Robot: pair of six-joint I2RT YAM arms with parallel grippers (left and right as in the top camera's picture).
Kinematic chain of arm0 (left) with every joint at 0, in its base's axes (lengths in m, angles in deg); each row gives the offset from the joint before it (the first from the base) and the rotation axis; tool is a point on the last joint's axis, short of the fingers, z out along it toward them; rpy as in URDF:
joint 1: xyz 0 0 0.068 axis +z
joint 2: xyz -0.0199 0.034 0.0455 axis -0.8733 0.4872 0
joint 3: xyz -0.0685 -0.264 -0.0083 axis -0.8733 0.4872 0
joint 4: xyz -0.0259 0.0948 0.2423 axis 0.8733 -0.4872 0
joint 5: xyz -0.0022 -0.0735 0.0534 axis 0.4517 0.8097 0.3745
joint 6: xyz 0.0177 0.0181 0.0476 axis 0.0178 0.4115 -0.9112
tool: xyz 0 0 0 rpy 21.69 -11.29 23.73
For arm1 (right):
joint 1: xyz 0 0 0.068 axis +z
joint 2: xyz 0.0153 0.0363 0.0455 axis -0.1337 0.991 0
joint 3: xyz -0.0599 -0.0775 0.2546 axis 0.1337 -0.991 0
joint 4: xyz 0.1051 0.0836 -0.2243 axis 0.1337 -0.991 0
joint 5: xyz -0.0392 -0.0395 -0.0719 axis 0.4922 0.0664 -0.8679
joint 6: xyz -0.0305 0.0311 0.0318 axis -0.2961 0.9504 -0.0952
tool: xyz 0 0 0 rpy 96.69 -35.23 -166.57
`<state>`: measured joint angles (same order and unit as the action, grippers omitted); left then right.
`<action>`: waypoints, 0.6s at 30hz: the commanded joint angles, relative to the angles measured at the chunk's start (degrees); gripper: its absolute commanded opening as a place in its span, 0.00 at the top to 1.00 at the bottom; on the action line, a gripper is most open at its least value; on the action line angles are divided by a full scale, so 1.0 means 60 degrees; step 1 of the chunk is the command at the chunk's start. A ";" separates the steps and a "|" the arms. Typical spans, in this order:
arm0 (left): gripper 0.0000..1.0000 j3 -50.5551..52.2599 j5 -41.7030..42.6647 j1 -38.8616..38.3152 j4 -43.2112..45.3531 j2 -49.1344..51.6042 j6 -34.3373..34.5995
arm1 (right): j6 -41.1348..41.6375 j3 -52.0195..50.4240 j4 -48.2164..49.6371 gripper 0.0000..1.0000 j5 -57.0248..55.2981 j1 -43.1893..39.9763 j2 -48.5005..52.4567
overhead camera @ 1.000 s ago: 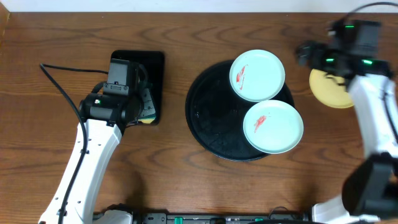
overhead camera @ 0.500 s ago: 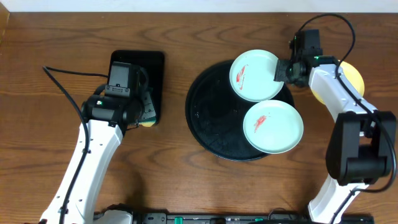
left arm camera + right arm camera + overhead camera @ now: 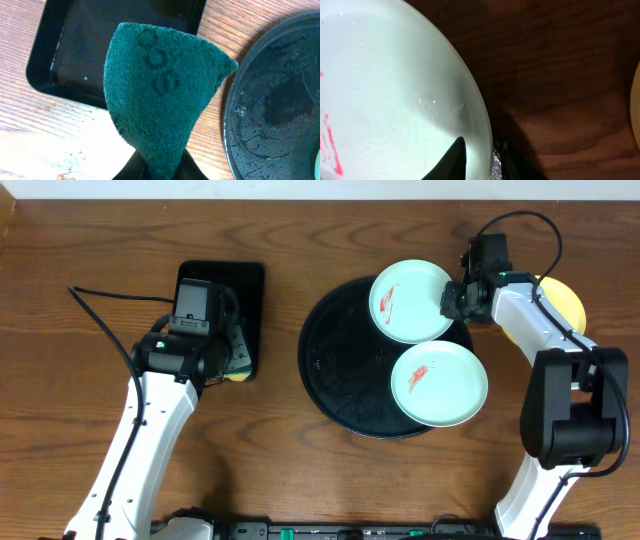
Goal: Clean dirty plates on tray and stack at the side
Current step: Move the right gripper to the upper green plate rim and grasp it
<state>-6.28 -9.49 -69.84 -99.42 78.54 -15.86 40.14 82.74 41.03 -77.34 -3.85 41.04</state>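
Two pale mint-green plates with red smears sit on the round black tray (image 3: pixel 340 370), one at the far side (image 3: pixel 405 300) and one nearer (image 3: pixel 438 383). A pale yellow plate (image 3: pixel 568 302) lies on the table to the right, partly under my right arm. My right gripper (image 3: pixel 450 298) is closing on the far plate's right rim. In the right wrist view one finger (image 3: pixel 452 160) lies on the plate's (image 3: pixel 395 100) inner face and the other sits under the rim. My left gripper (image 3: pixel 161 172) is shut on a green scouring sponge (image 3: pixel 160 90), hovering over the rectangular tray's near edge.
A small rectangular black tray (image 3: pixel 250 280) stands at the left, below my left gripper (image 3: pixel 232 360). The round tray's wet rim (image 3: pixel 280 110) shows at the right of the left wrist view. A black cable (image 3: pixel 100 310) trails across the left of the table.
My right arm swung left, from over the yellow plate to the far mint plate's rim, and its jaws are closing on it. The left arm and sponge have not moved.
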 commanded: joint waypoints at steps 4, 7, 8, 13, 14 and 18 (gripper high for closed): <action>0.91 0.0080 -0.0011 0.0051 0.0036 0.0066 0.0095 | 0.0055 -0.0018 -0.0095 0.77 0.0062 0.0149 0.0164; 0.91 0.0080 -0.0011 0.0051 0.0036 0.0066 0.0095 | 0.0055 -0.0018 -0.0095 0.79 0.0066 0.0149 0.0266; 0.91 0.0080 -0.0011 0.0051 0.0036 0.0062 0.0095 | 0.0055 -0.0018 -0.0091 0.82 0.0069 0.0146 0.0266; 0.91 0.0080 -0.0011 0.0051 0.0040 0.0062 0.0091 | 0.0055 -0.0015 -0.0076 0.99 0.0627 0.0157 0.0266; 0.91 0.0080 -0.0011 0.0051 0.0040 0.0062 0.0091 | 0.0055 -0.0015 -0.0066 0.99 0.0871 0.0157 0.0266; 0.91 0.0080 -0.0011 0.0051 0.0044 0.0066 0.0091 | 0.0047 -0.0015 -0.0011 0.99 0.2084 0.0229 0.0262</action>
<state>-6.26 -9.49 -69.84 -99.38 78.54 -15.84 40.34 82.74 40.86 -71.77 -3.82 41.59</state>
